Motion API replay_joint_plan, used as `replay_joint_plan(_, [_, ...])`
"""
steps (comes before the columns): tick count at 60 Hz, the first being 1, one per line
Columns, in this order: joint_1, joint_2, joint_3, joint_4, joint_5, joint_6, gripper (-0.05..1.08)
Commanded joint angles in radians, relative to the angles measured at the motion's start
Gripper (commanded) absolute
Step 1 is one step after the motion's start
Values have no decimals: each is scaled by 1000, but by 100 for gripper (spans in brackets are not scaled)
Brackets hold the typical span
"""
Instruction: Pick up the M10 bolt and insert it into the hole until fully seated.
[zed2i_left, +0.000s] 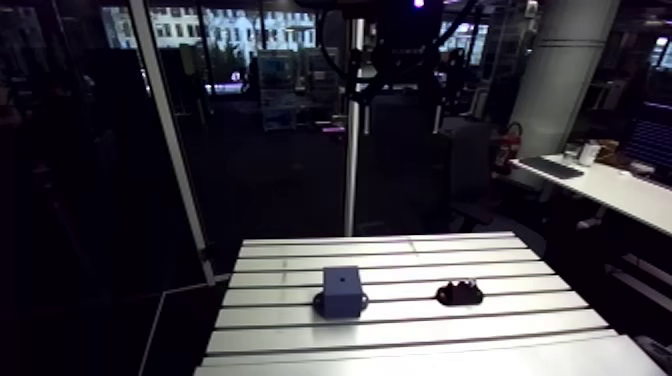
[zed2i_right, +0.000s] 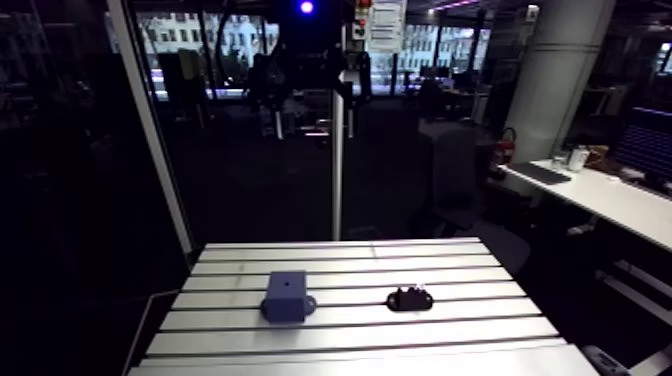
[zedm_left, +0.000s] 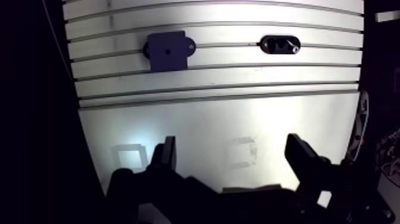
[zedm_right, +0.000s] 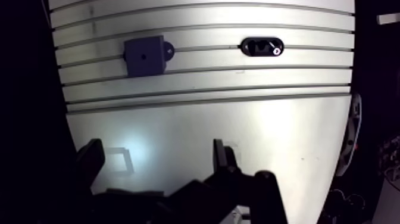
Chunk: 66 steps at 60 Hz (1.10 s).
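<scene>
Wrist view, contents as found.

Item 1, gripper (zedm_left: 232, 152): jaws wide apart, nothing between them, hanging over a bare stretch of the table (zedm_left: 208, 119).

Item 2, bolt (zedm_right: 277, 50): lies in a dark holder (zedm_left: 280, 44) well ahead of the jaws, in line with one finger rather than centred between the two. Only its bright end shows clearly. Not yet picked up.

Item 3, block (zedm_left: 168, 50): blue, well ahead of the jaws and in line with the other finger, well apart from the holder. A small hole (zedm_left: 168, 52) sits in its upper face.

Hazards, as judged:
- Approach is long and off-centre. A descent not centred on the bolt could put a finger on the holder's rim and shove it along the table.
- The bolt sits low in the holder, so a shallow or skewed grip may let it tilt or slip.
- A tilted bolt would likely catch on the hole's edge, jam partway, or push the block aside.
</scene>
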Motion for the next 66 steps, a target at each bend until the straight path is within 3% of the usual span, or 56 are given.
replay_joint_plan(1, [14, 103, -75, -3, 43, 5, 0])
replay_joint_plan(28, [14, 106, -72, -1, 43, 3, 0])
replay_joint_plan(58, [12, 116, -68, -7, 31, -14, 0])
replay_joint_plan(66, [-21, 117, -35, -86, 23, -119, 0])
